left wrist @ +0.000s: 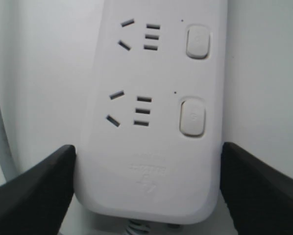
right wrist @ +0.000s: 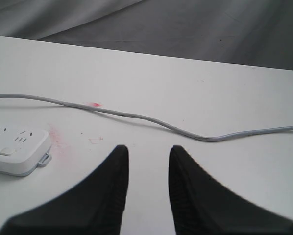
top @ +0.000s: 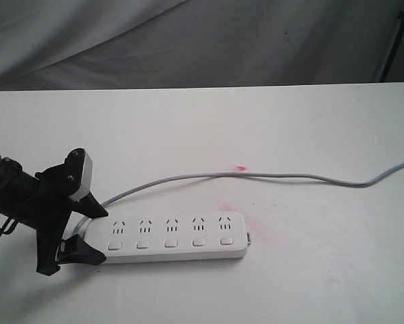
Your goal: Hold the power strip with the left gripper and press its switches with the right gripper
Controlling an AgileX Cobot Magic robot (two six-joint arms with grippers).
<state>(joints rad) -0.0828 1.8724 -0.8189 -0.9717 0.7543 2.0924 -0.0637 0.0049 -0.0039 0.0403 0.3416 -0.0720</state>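
Left pincer (top: 96, 234) clamps the 9 o'clock end of the power strip (top: 178, 226), which lies flat on the worktop (top: 188, 128). Switches (top: 170, 243) run along its 6 o'clock edge. Cord (top: 269, 175) trails toward 3 o'clock. Right pincer (right wrist: 147, 149) is slightly parted and empty, apart from the strip's 3 o'clock end.

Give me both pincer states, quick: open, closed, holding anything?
Left pincer: closed on the power strip at its cord end, fingers against both sides.
Right pincer: open, holding nothing.
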